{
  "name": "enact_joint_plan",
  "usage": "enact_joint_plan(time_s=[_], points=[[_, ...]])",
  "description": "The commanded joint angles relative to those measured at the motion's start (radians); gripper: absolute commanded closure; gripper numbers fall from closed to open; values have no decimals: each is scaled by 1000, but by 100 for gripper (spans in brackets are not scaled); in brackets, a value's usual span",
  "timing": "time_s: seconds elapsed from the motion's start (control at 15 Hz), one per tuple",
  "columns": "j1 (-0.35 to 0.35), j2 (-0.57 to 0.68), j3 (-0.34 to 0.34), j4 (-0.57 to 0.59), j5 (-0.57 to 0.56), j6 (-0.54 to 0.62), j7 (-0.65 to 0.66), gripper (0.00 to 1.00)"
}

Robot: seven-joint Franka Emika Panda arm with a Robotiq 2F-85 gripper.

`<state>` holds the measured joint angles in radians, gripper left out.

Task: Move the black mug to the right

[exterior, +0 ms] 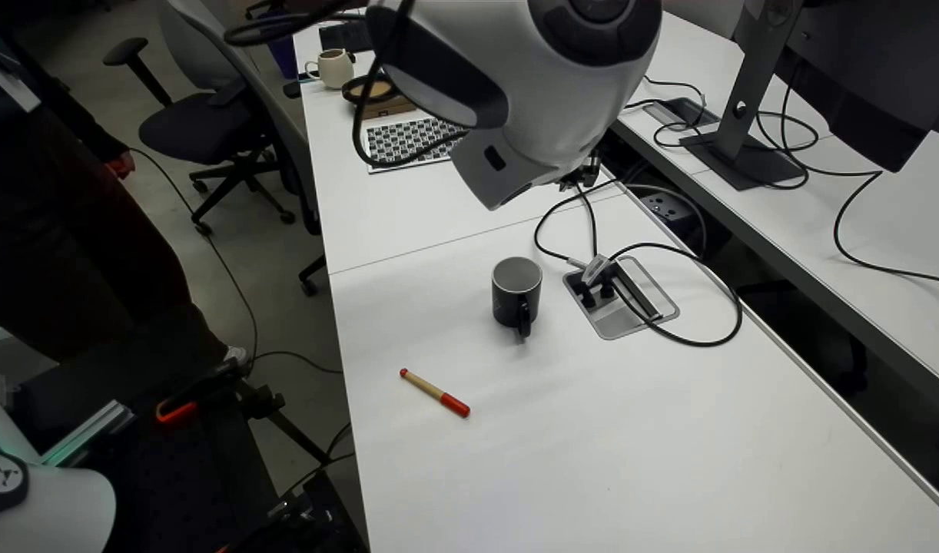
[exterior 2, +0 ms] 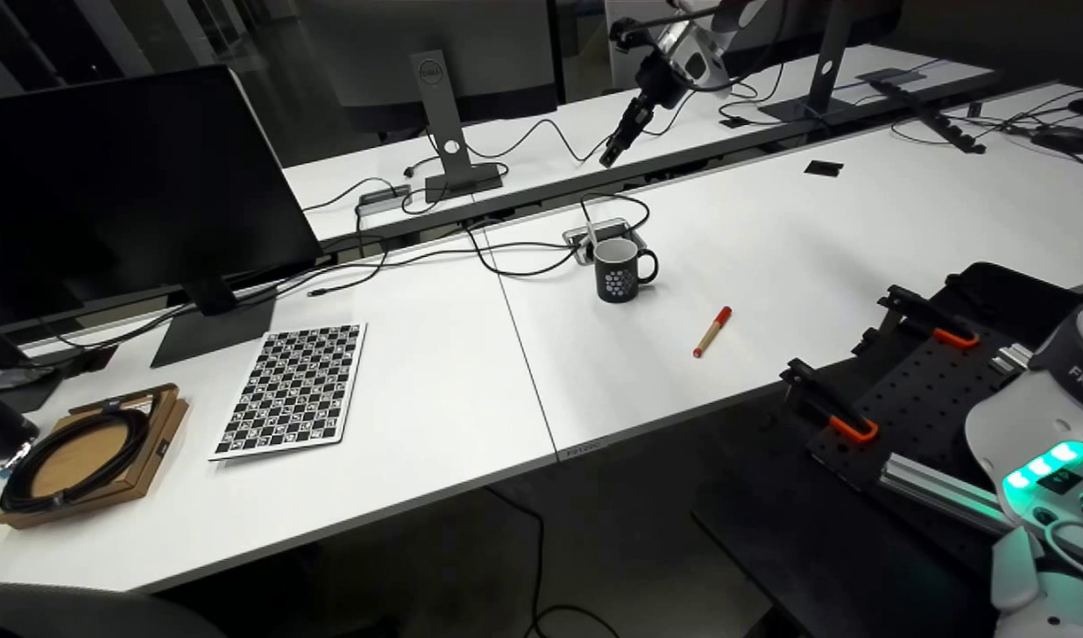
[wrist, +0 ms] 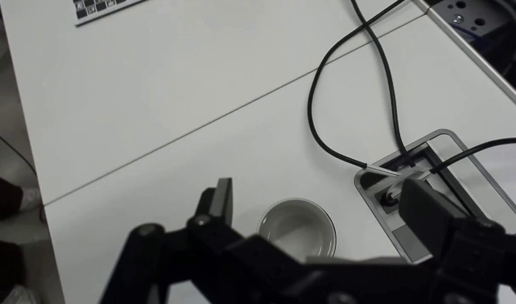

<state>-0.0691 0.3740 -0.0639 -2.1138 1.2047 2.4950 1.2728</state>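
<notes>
Two spread fingers (wrist: 224,200) leave the tool (wrist: 317,194) holding nothing; the black mug (wrist: 298,230) stands upright well below, toward seven o'clock of their gap in the wrist view, long axis vertical on the surface (wrist: 156,93), with the recessed desk socket (exterior: 617,324) just beside it, at three o'clock in an exterior view.

White desks (exterior: 669,438); dark monitors (exterior 2: 107,177) on stands (exterior 2: 444,115); office chairs (exterior: 197,127); grey floor (exterior: 293,326).

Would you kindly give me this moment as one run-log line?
jaws: open, empty | mug: upright on desk beside cable box, ungripped | marker: lying on desk | rightward move: completion unclear
</notes>
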Motion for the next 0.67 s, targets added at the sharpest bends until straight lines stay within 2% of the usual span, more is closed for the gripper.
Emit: enact_joint_plan(time_s=[0.0, 0.33, 0.6], points=[[55, 9, -24, 0, -148, 63, -17, 0], [117, 52, -24, -10, -339, 221, -10, 0], [167, 106, -58, -37, -542, 321, 24, 0]])
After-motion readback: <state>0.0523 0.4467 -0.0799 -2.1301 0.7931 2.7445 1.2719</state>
